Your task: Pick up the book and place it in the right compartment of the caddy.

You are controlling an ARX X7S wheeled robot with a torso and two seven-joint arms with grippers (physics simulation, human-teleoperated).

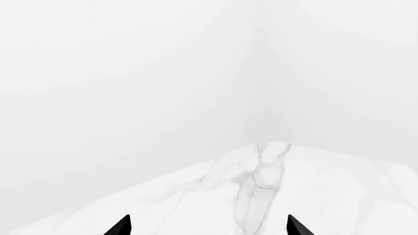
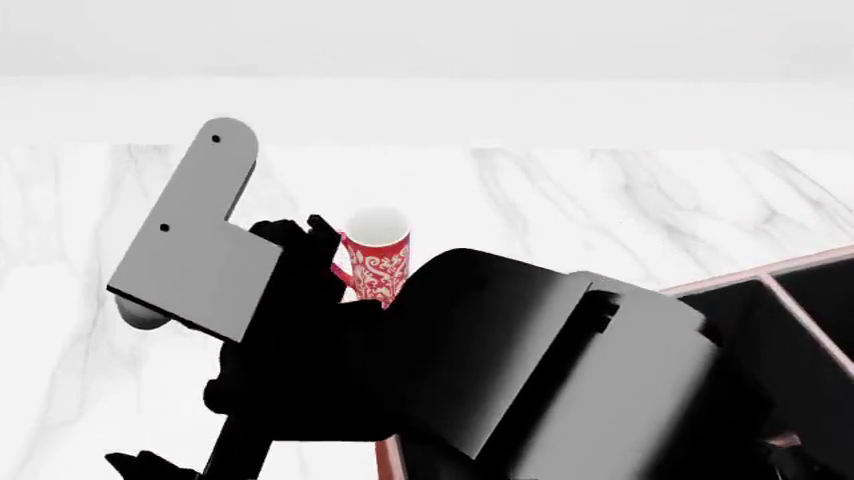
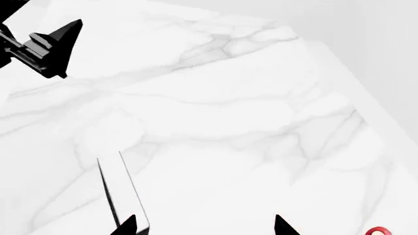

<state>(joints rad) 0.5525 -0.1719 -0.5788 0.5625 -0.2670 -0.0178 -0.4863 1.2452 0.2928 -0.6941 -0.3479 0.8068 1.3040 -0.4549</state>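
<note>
Both grippers, left gripper [image 1: 207,228] and right gripper [image 3: 205,226], hover with fingertips apart.

The desk [image 2: 601,200] is white marble with faint grey veins. The mug [image 2: 378,262] is red with a white scroll pattern and a white inside. The caddy [image 2: 747,280] has a reddish-brown pale-worn rim and a black interior. Both hands' fingertips [image 1: 121,226] are black.

Simulated room (bare): marble table [image 2: 601,200]
</note>
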